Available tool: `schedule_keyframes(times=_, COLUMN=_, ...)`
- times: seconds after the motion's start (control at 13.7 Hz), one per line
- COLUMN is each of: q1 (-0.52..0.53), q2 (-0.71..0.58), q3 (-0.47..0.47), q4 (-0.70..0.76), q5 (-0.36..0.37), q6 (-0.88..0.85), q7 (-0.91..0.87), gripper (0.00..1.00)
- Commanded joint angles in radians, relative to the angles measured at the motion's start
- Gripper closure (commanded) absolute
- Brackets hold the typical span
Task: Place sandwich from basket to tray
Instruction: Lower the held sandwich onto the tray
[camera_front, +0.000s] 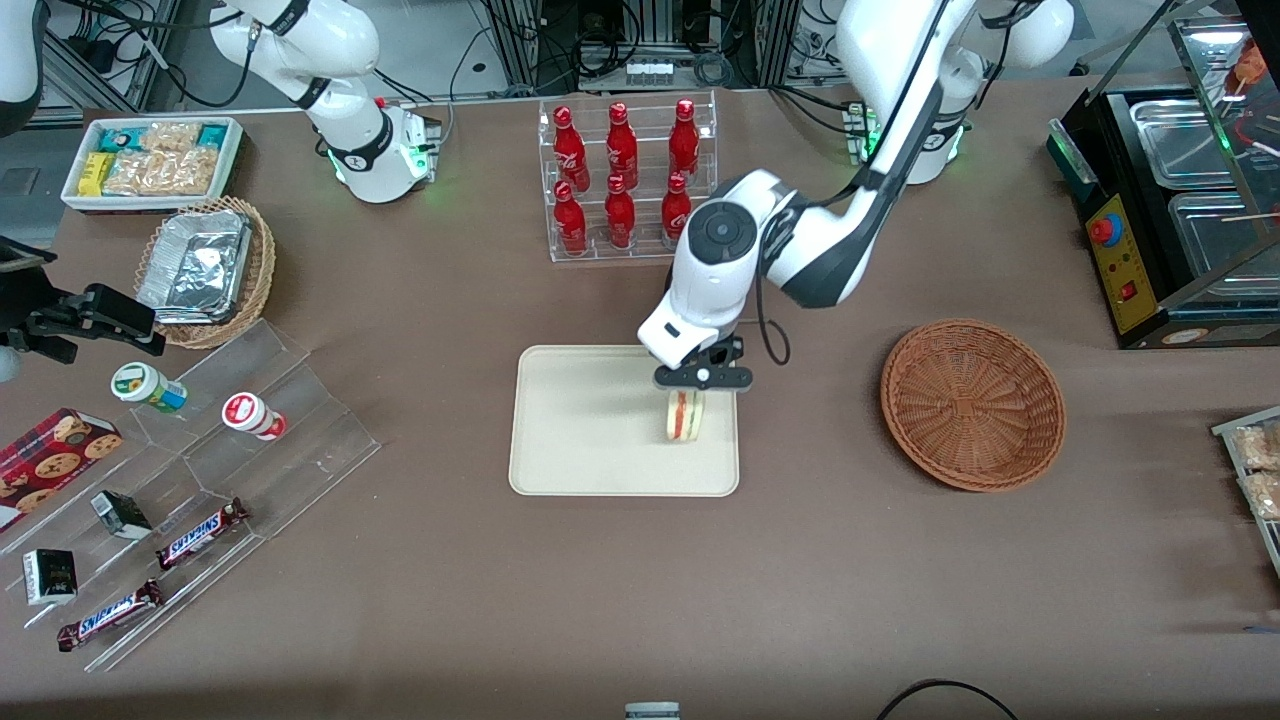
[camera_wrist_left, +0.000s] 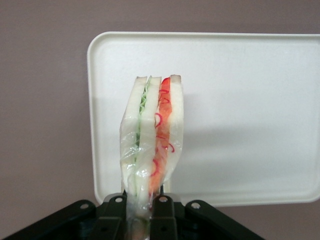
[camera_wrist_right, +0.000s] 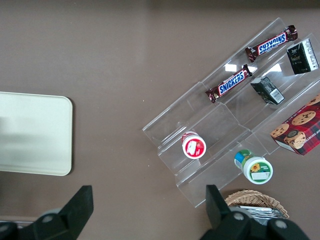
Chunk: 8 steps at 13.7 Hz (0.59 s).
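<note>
Cream-beige tray (camera_front: 590, 425) flat on the brown table (camera_front: 640, 600), serving as landmark here. Over the tray's edge toward the working arm's end: end effector (camera_front: 690, 392), fingers (camera_wrist_left: 159, 212) pinched on the sandwich (camera_front: 685, 415), clamping its clear wrap at one end. Sandwich upright on edge above the tray, pale bread with green and red filling stripes; contact with the tray surface impossible to tell. Well apart from the tray, toward the working arm's end: reddish-brown wicker basket (camera_front: 972, 403), nothing inside.
</note>
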Motion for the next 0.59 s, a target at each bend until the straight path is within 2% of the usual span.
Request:
schedule_keyframes(times=0.0, q1=-0.033, q2=0.075, q3=0.014, q4=0.040, q5=0.024, q6=0.072, q7=-0.025, gripper=0.88)
schedule_keyframes(times=0.51, q1=-0.028, q2=0.126, q3=0.023, q4=0.046, q5=0.026, q6=0.126, q7=-0.047, gripper=0.85)
